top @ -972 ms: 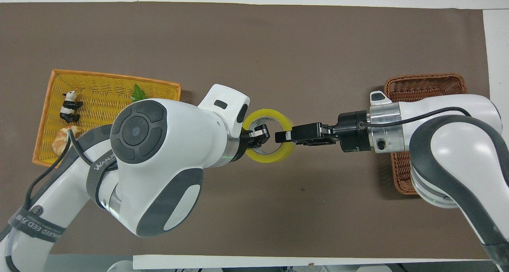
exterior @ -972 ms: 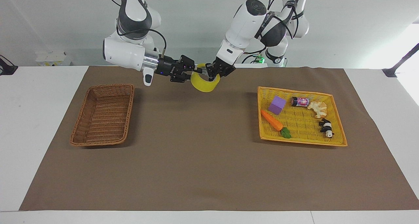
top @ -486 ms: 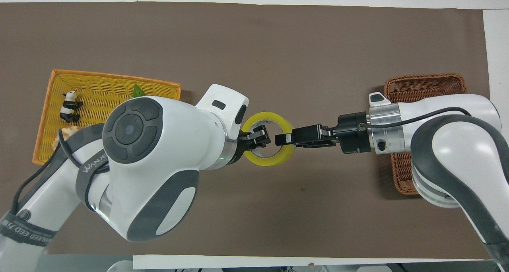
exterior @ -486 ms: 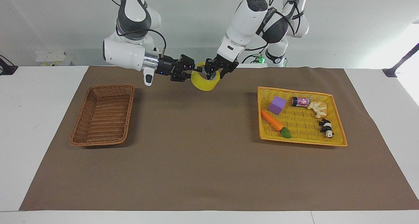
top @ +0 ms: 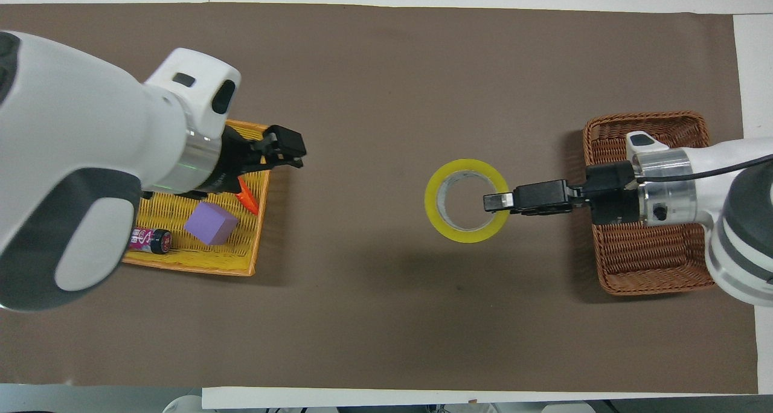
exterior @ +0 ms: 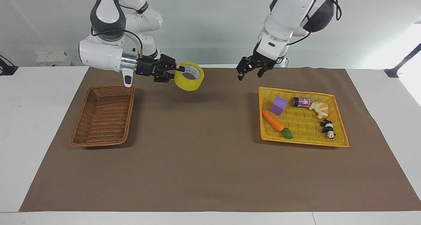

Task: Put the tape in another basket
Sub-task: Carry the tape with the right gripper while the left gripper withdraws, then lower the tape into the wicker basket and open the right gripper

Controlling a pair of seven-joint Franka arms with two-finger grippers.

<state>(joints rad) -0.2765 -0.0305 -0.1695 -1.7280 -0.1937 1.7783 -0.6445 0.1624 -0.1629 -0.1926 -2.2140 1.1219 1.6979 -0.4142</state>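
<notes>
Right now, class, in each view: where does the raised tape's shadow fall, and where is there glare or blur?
Facing view: the tape, held by the right gripper, throws a soft shadow on the brown mat just below it; bright window glare washes out the picture's edge by the left arm's end. Overhead view: a faint shadow lies under the tape, and the left arm's white shell looms large and soft.
</notes>
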